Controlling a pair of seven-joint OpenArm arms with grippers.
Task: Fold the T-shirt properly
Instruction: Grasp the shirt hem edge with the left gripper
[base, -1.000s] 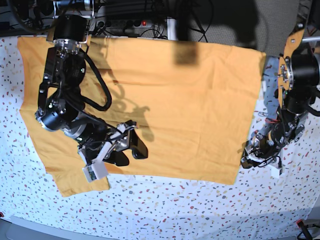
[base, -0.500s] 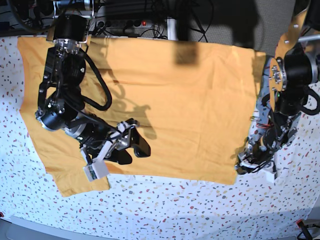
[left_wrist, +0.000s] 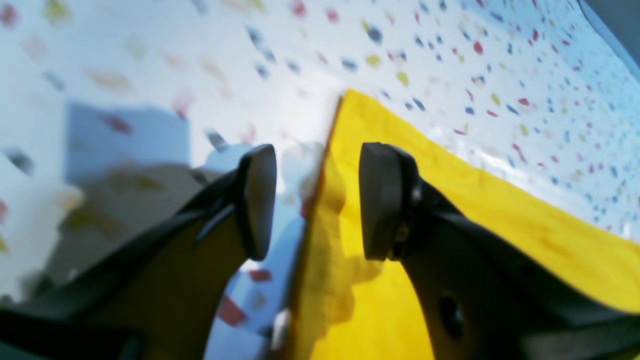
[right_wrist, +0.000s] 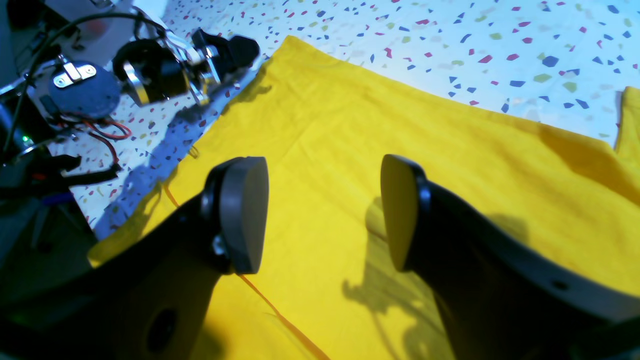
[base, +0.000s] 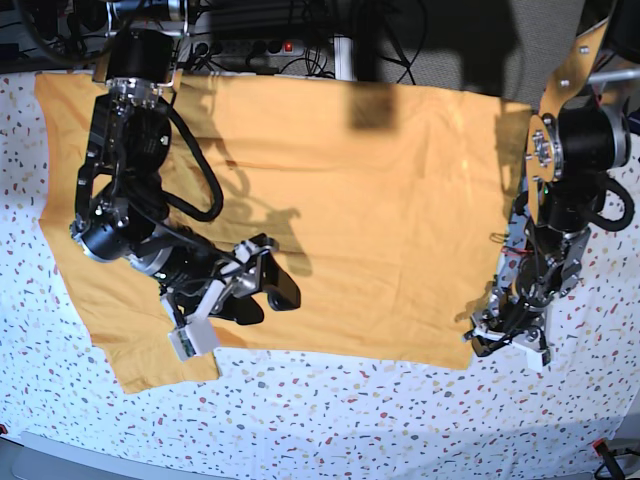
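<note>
The orange-yellow T-shirt (base: 380, 220) lies spread flat across the table. My right gripper (base: 268, 298) hovers open well above its lower left part; in the right wrist view the gripper (right_wrist: 325, 215) has only flat cloth (right_wrist: 400, 115) under the gap. My left gripper (base: 478, 338) is down at the shirt's lower right corner. In the left wrist view it (left_wrist: 317, 200) stands open astride the shirt's side edge (left_wrist: 500, 200), one fingertip (left_wrist: 380, 200) over the cloth and the other over the tablecloth. Nothing is pinched.
The white speckled tablecloth (base: 350, 410) covers the table all round the shirt. Cables and a power strip (base: 260, 45) crowd the back edge. The left arm's body (right_wrist: 165, 65) sits beside the shirt's side edge. The table's front edge (base: 100, 455) runs along the bottom.
My left arm has swung in toward the shirt's lower right corner, so its gripper now straddles the edge. My right gripper has barely shifted.
</note>
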